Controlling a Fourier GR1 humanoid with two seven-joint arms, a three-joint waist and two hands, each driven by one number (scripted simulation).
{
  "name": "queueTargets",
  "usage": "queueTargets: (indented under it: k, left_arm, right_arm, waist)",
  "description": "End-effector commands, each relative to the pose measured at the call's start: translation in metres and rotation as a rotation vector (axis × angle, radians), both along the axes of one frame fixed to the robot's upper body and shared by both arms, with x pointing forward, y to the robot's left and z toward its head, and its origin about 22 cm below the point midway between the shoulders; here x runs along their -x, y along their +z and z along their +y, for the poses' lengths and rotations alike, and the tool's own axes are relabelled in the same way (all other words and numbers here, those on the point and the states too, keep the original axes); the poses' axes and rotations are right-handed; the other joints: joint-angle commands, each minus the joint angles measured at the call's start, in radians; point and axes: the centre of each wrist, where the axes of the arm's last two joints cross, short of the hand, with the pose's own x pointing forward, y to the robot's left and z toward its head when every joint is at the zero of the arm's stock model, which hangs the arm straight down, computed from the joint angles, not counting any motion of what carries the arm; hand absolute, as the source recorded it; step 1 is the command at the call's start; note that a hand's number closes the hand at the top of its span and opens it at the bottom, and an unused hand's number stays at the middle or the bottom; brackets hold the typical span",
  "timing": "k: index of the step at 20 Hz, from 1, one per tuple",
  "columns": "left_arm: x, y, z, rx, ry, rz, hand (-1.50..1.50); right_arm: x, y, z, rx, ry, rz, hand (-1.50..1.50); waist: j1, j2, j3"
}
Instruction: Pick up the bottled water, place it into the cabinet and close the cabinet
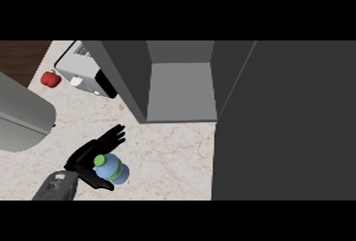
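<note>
Marble-looking counter (167,155), pale with reddish veins, fills the middle of the head view. Biggest thing on screen is the dark grey cabinet door (285,122), swung open and covering the whole right side. Next to it sits the cabinet (177,80) itself, open at the front with a lighter grey shelf inside and dark walls on both sides.

Over on the left edge is a rounded grey metal thing (21,117), can't really tell what it is. Up top left there's a silver toaster-ish appliance (83,70) with a black front and a white knob. Just beside it, a small red pepper (50,78) sits near the counter's corner, where some dark wood floor shows.

Now the arm: grey forearm comes in from the lower left, angled up and to the right. The left hand (89,155) is spread out, fingers straight and pointing toward the cabinet, thumb sticking out low to the right. It's released, not wrapped around anything.

The bottled water (111,169), blue with a green cap, stands on the counter right against the palm side of that hand, between fingers and thumb, well short of the cabinet.
</note>
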Motion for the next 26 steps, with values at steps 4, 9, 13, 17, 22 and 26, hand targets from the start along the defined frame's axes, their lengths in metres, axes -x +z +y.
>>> queueTargets:
  k: [4,9,13,17,22,26]
  left_arm:
    - [0.015,-0.017,-0.004,0.201,-0.064,0.020,-1.50]
    - [0.014,-0.026,-0.040,0.266,-0.126,0.077,-1.50]
    - [0.008,-0.023,-0.043,0.272,-0.152,0.097,-1.50]
    - [0.009,-0.024,-0.047,0.334,-0.171,0.106,-1.50]
    - [0.002,-0.020,-0.058,0.318,-0.233,0.097,-1.50]
    - [0.010,-0.024,-0.051,0.332,-0.233,0.093,1.50]
  right_arm:
    - [0.005,0.002,-0.010,0.012,-0.002,0.004,-1.50]
    - [-0.010,0.002,-0.007,0.008,-0.013,-0.001,-1.50]
    - [-0.013,-0.009,-0.003,-0.002,-0.005,0.001,-1.50]
    - [-0.009,-0.022,0.003,-0.020,0.000,-0.001,-1.50]
    - [-0.005,-0.017,-0.001,-0.027,0.006,0.038,-1.50]
    - [-0.007,-0.017,0.008,-0.010,0.000,0.021,-1.50]
  waist:
    - [-0.003,0.001,-0.001]
    - [0.005,0.004,-0.001]
    - [0.007,0.001,-0.001]
    - [0.007,-0.002,0.000]
    - [0.004,0.000,-0.001]
    - [0.001,0.000,-0.002]
